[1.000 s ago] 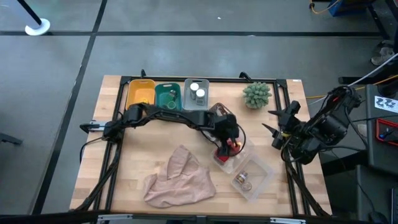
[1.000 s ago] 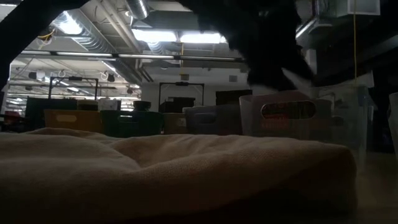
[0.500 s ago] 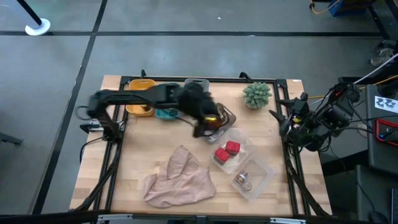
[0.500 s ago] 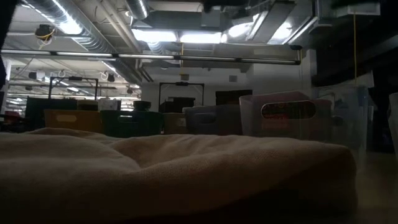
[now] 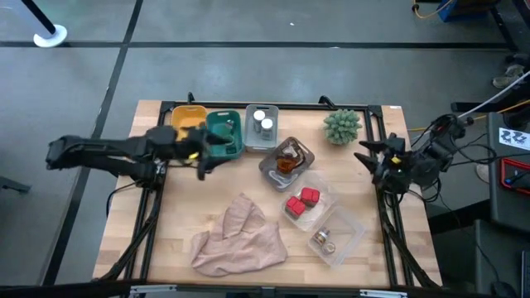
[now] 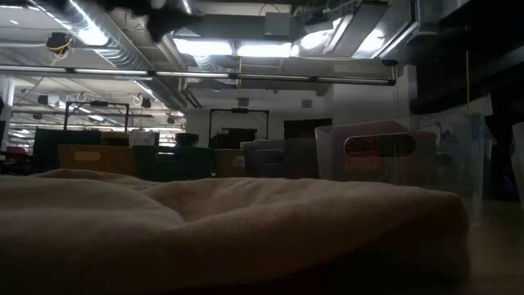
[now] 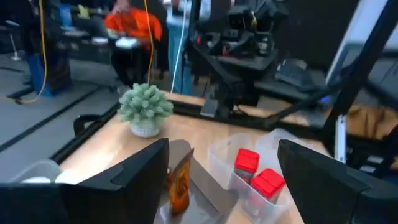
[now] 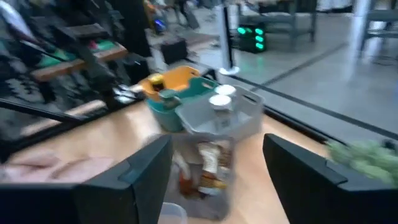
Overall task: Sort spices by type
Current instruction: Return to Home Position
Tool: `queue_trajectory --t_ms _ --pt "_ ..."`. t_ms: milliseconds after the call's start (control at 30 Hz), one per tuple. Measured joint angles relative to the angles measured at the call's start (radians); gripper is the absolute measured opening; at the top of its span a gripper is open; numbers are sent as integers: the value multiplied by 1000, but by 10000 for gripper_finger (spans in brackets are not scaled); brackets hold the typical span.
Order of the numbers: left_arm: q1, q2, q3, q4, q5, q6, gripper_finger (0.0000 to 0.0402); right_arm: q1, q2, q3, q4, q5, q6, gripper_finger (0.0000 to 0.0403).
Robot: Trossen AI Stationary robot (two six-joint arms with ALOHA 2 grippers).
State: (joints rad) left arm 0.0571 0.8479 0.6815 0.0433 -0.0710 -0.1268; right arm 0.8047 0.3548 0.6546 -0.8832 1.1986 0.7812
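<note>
Two jars with square red lids stand in a clear bin (image 5: 319, 189); they also show in the left wrist view (image 7: 258, 174). An orange-brown sachet (image 5: 287, 159) stands in a grey tray (image 5: 269, 167). Two white-capped jars (image 5: 262, 122) stand in a grey bin, and another jar (image 5: 323, 240) sits in the nearest clear bin. A yellow bin (image 5: 184, 120) and a teal bin (image 5: 225, 132) stand at the far edge. My left gripper (image 5: 204, 161) hangs open and empty by the teal bin. My right gripper (image 5: 365, 161) waits open at the table's right edge.
A beige cloth (image 5: 240, 236) lies crumpled near the table's near edge and fills the low view (image 6: 229, 229). A green spiky plant ball (image 5: 342, 126) sits at the far right. Bare wood shows at the near left and between the cloth and the far bins.
My left gripper has risen from the clear bin with the red-lidded jars and swung toward the table's left, past the sachet tray, ending by the teal bin. The two red-lidded jars stand in their bin. My right arm has shifted slightly at the right edge.
</note>
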Motion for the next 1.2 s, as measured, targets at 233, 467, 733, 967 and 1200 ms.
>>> queue_trajectory --t_ms 233,467,733,967,1200 --pt "0 -346 -415 248 0 -53 285 0 -25 -120 493 -148 -455 250" --pt "-13 -517 -672 424 3 -28 285 -57 -20 -206 708 -194 -655 250" --pt "-71 -542 -672 349 42 39 285 -269 -18 -293 746 -496 -586 250" --pt "-107 -541 -672 330 43 57 285 -480 3 -440 916 -749 -582 250" --pt "-118 -541 -672 332 42 77 285 -661 -4 -503 933 -916 -565 250"
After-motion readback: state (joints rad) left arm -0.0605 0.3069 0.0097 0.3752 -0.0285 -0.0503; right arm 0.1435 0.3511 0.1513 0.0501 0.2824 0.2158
